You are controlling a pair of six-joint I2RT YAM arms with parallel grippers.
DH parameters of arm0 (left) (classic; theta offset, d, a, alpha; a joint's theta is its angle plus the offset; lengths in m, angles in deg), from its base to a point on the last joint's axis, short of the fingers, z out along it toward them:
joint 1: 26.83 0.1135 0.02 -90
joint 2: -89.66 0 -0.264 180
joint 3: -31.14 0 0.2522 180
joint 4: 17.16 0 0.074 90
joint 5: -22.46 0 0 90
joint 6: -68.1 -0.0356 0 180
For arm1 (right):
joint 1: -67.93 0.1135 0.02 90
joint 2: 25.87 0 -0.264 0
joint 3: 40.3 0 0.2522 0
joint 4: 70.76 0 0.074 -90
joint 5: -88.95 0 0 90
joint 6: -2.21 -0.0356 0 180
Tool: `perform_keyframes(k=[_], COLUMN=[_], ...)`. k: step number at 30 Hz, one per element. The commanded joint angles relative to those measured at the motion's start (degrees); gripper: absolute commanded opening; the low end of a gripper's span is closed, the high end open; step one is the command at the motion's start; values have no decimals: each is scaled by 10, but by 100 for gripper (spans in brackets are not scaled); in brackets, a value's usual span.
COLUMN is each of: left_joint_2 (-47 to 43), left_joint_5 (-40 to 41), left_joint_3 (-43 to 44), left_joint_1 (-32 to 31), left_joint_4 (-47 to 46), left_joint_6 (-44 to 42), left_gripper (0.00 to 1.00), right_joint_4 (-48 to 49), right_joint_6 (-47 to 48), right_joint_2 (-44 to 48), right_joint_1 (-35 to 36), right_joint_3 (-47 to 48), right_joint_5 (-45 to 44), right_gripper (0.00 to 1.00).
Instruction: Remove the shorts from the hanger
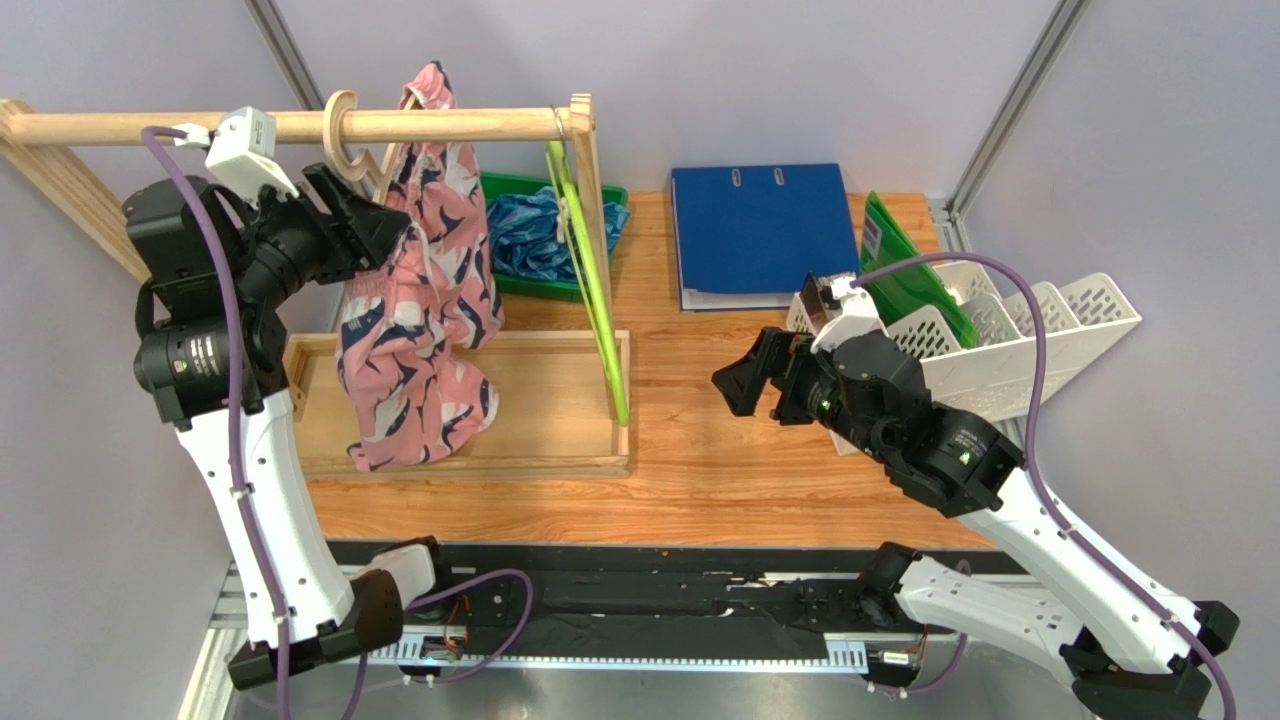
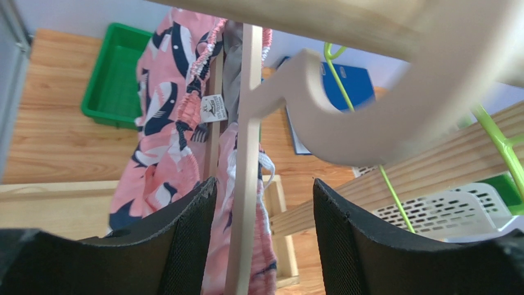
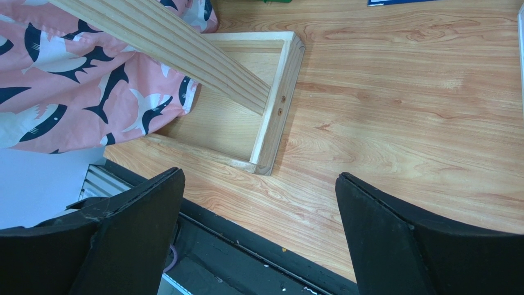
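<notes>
Wooden table point(image 1: 751, 450), rail point(image 1: 150, 128) at ten o'clock: pink shorts point(image 1: 421, 315) hang there on a hanger point(image 2: 246, 153), and teal shorts point(image 1: 526, 240) lie in a bin point(image 1: 511, 188) at twelve. The left gripper point(image 1: 368, 225) has its jaws apart astride the hanger's bar. The right gripper point(image 1: 756, 383) gapes wide toward three o'clock.

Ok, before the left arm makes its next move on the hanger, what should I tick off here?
1. Pink shorts hang on the wooden hanger: ok.
2. Hanger's hook sits over the rail: ok.
3. Left fingers straddle the hanger's bar, with a gap on either side: ok.
4. Fabric is clear of the left fingers' closing path: cannot tell.
5. Right fingers are open and empty above the table: ok.
</notes>
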Motion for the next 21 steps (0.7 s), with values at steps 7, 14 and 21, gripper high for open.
perform_keyframes(k=[7, 14, 21], left_joint_2=[-11, -23, -27], left_joint_5=[-177, -208, -239], left_joint_3=[-77, -125, -166], left_joint_1=[41, 51, 58], left_joint_4=[-145, -201, -267], left_joint_6=[127, 171, 236], left_gripper=[54, 45, 38], right_joint_4=[11, 14, 10], right_joint_6=[15, 10, 11], right_joint_2=[9, 8, 11], right_joint_1=[1, 1, 0], right_joint_3=[10, 6, 9], right_joint_5=[1, 3, 2], right_gripper=[100, 100, 100])
